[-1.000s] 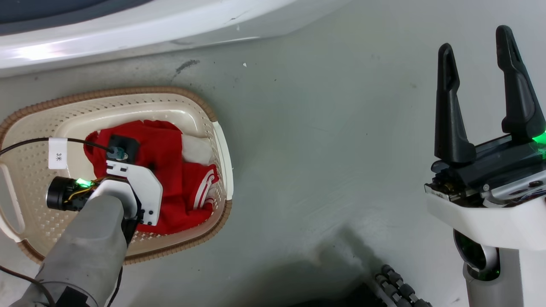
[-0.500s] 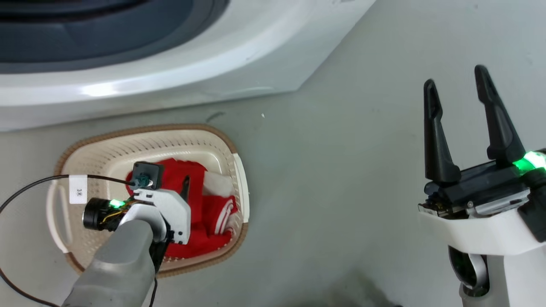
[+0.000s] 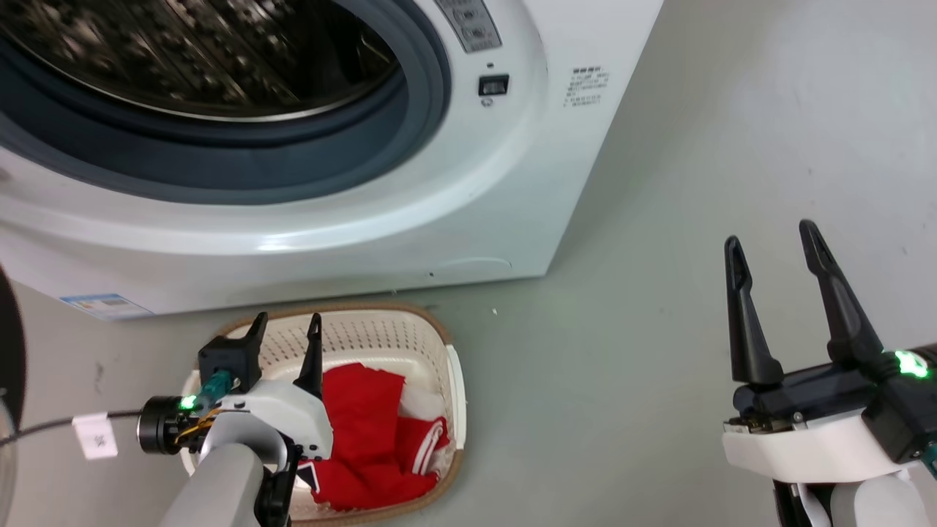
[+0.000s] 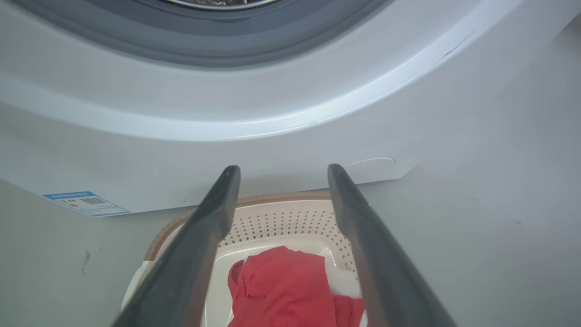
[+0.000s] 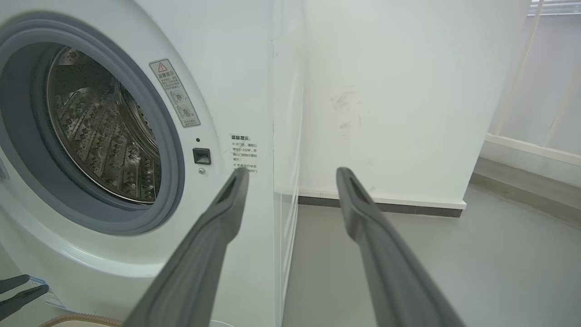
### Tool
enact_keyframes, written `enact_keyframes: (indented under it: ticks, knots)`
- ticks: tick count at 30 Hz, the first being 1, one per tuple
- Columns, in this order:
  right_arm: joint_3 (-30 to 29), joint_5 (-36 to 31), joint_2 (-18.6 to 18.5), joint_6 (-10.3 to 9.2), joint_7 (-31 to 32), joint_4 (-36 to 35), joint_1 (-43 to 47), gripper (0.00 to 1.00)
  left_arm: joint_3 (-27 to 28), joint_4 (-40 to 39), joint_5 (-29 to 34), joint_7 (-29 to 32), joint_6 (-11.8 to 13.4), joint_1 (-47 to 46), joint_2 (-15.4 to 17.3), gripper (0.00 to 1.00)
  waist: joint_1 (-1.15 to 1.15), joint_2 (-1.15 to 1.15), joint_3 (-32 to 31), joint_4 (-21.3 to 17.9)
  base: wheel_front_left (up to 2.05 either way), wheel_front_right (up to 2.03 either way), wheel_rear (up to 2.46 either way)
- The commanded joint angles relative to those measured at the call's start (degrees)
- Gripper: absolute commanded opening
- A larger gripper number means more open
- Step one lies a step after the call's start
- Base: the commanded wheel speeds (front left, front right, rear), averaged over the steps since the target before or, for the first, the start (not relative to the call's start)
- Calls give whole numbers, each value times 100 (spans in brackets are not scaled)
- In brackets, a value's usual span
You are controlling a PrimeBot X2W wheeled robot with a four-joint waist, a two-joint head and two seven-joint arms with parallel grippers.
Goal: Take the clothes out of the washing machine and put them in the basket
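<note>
Red clothes (image 3: 366,432) lie heaped in the basket (image 3: 381,340), on the floor (image 3: 659,183) just before the washer (image 3: 512,183). The left gripper (image 3: 288,318) hangs above them, fingers (image 3: 312,359) spread. The right gripper (image 3: 768,234), also spread, is well apart. Its wrist view looks into the steel drum (image 5: 100,131); the left wrist view looks down on the clothes.

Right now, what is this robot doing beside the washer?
A two-armed robot is unloading laundry. Red clothes lie in the basket on the floor before the washing machine; what shows of its drum looks bare. The left gripper hangs open and empty above the basket. The right gripper, also open, holds nothing off to the side.
</note>
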Motion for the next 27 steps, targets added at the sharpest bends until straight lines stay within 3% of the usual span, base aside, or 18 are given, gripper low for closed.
enact_keyframes:
  ticks: [1,5,11,19,27]
  knots:
    - [-22,-18,3,-6,-11,21,68,100,71,-100,74,-13,20,112,-57,100,1,0,-328,167,0,0,0]
    - [-80,-38,3,-6,-11,88,262,100,774,-894,486,-14,40,654,-280,100,1,0,-619,254,0,0,0]
    - [-145,-31,3,-6,-11,172,480,100,1669,-1997,1108,-14,-126,1319,-744,100,1,0,-987,350,0,0,0]
    - [-251,21,3,-6,-11,318,795,100,2249,-2821,1758,-14,-282,1965,-1096,100,1,0,-1480,444,0,0,0]
    - [-344,63,3,-6,-11,465,1037,100,2341,-3014,2105,-15,-287,2428,-1191,100,1,0,-1775,477,0,0,0]
